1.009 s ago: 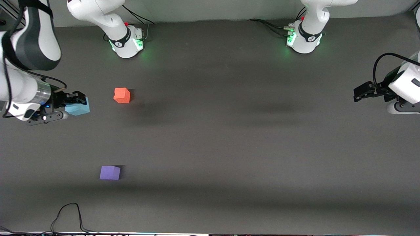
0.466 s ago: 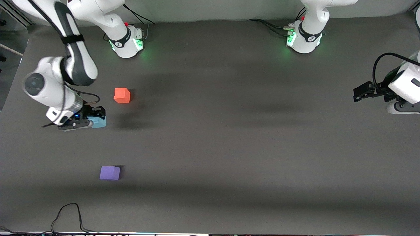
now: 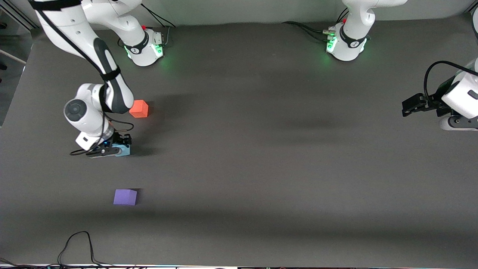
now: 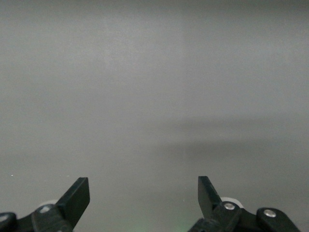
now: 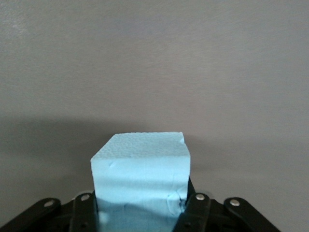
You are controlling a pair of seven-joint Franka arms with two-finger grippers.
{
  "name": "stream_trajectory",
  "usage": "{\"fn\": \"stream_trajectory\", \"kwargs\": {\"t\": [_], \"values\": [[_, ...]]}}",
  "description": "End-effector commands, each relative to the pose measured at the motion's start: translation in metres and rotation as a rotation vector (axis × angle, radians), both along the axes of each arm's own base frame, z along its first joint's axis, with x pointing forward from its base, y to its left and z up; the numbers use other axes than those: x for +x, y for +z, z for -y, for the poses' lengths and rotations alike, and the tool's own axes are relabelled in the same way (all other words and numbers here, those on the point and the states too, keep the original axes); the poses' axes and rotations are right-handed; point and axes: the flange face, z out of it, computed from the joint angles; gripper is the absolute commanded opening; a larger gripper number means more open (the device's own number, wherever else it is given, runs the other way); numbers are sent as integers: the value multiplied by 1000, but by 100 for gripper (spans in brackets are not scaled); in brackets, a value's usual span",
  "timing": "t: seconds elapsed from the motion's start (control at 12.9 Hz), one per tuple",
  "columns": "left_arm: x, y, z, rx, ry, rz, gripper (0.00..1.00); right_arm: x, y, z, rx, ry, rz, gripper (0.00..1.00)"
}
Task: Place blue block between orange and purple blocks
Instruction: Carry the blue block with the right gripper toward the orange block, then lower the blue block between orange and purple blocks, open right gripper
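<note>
A light blue block point(image 3: 125, 150) is held in my right gripper point(image 3: 120, 146), which is shut on it low over the table. It hangs between the orange block point(image 3: 139, 108) and the purple block point(image 3: 125, 197), closer to the orange one. I cannot tell whether it touches the table. The right wrist view shows the blue block point(image 5: 140, 159) clamped between the black fingers point(image 5: 195, 208) of the right gripper point(image 5: 140, 205) over bare grey surface. My left gripper point(image 3: 407, 106) waits at the left arm's end of the table, open and empty point(image 4: 143, 188).
The two arm bases point(image 3: 143, 48) point(image 3: 345, 45) stand along the table's back edge. A black cable point(image 3: 80, 243) loops on the table near the front edge. The table's edge point(image 3: 18, 74) lies just past the right arm's elbow.
My right gripper has carried the blue block from the right arm's end of the table inward and down, to between the orange and purple blocks. The left arm has not moved.
</note>
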Motion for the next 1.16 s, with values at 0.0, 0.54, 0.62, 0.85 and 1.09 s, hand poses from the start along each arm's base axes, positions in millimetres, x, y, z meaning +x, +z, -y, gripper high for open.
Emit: {"fn": "stream_trajectory", "kwargs": {"t": [0.0,0.54,0.62,0.85,1.09], "values": [[0,1,1,-3,-18,10,100,2,-5,-30,41,-3,17,10],[0,0,3,-3,-21,8,100,2,-24,-50,51,-3,46,100],[0,-1,4,-2,-22,7,100,2,-22,-49,52,-2,46,100],[0,-2,4,-2,-22,5,100,4,-6,-52,76,18,48,100],[0,-2,4,-2,-22,5,100,7,42,-51,156,64,-3,100]]}}
